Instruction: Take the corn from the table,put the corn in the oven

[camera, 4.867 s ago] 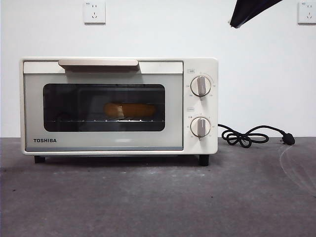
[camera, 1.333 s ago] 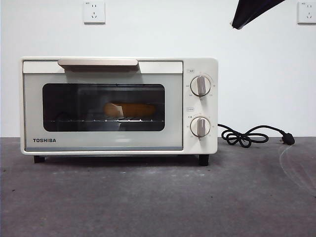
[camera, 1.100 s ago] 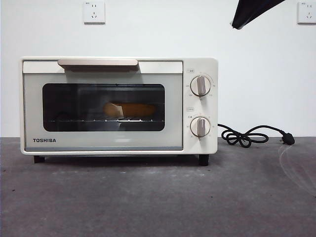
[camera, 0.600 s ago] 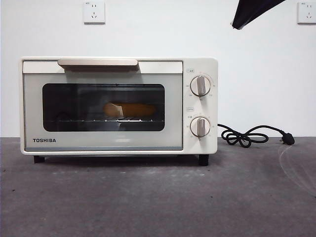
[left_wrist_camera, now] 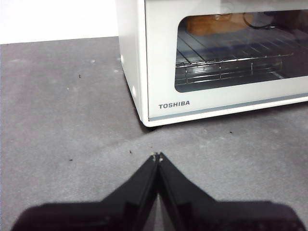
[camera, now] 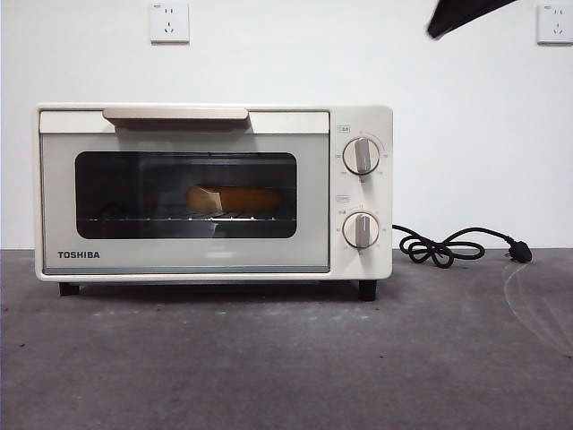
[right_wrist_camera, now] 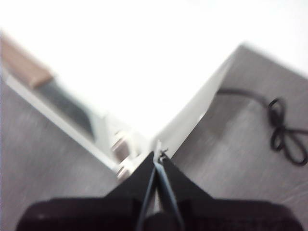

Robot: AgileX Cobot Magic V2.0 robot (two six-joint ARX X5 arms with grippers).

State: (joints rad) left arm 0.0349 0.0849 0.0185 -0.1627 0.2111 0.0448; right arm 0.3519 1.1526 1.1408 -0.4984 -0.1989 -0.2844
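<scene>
The cream-white oven [camera: 215,191] stands on the dark grey table [camera: 286,358] with its door closed. Through the dark glass I see the yellow-orange corn [camera: 235,199] lying on the wire rack; it shows dimly in the left wrist view too, the corn [left_wrist_camera: 216,24]. My left gripper [left_wrist_camera: 157,156] is shut and empty, low over the table in front of the oven's corner [left_wrist_camera: 144,115]. My right gripper [right_wrist_camera: 158,155] is shut and empty, high above the oven's knob side [right_wrist_camera: 120,149]; its black tip [camera: 461,13] shows at the top right.
A black cord [camera: 448,246] with its plug lies on the table to the right of the oven, also seen as a looped cord [right_wrist_camera: 284,130] in the right wrist view. Two wall sockets [camera: 169,21] sit on the white wall behind.
The black arm tip at the top right has pulled further up. The oven, door and corn have stayed as they were.
</scene>
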